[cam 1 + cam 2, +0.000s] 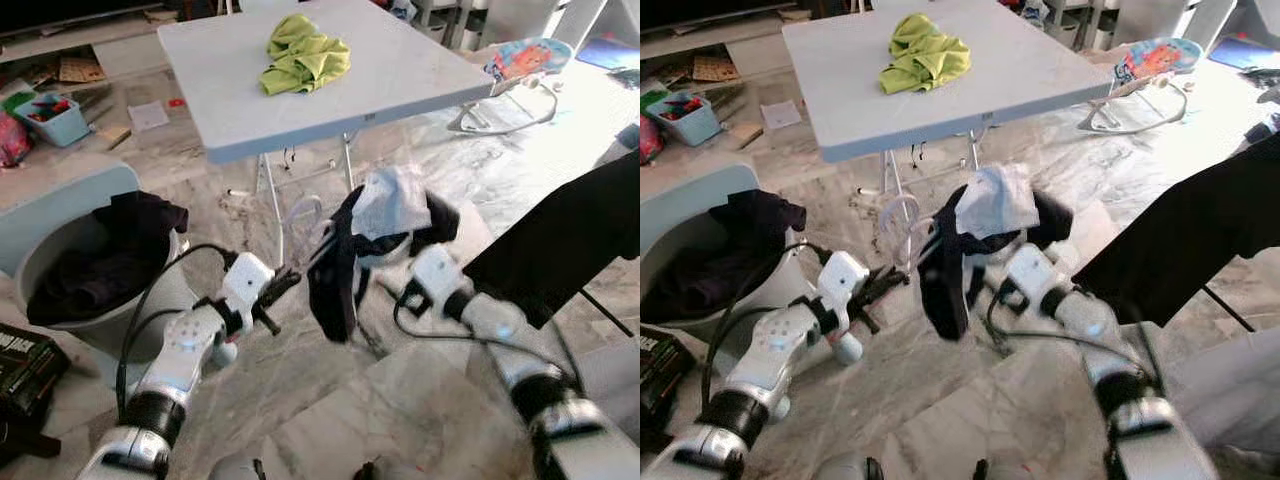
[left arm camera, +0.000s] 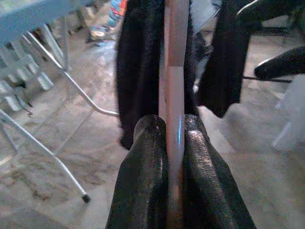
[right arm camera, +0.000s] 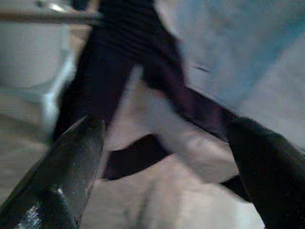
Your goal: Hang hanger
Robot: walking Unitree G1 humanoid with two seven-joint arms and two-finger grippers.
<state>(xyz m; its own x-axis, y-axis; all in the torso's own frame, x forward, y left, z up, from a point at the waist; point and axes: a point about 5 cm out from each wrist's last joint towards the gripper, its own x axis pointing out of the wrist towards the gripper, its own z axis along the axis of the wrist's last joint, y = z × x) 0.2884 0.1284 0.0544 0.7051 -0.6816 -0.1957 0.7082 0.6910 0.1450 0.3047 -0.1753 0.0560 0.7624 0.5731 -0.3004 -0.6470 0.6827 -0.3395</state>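
Left wrist view: left hand [image 2: 174, 143] clamps hanger [image 2: 174, 71].

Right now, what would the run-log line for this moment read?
left gripper: shut on hanger | right gripper: open, beside dark garment | garment draped on hanger | not yet hung

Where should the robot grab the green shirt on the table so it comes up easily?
Probably at the raised bunched fold on top of the green shirt, coming straight down from above. It lies crumpled in a heap on the white table, so its edges are flat against the top, while the high folds give the fingers something to pinch.
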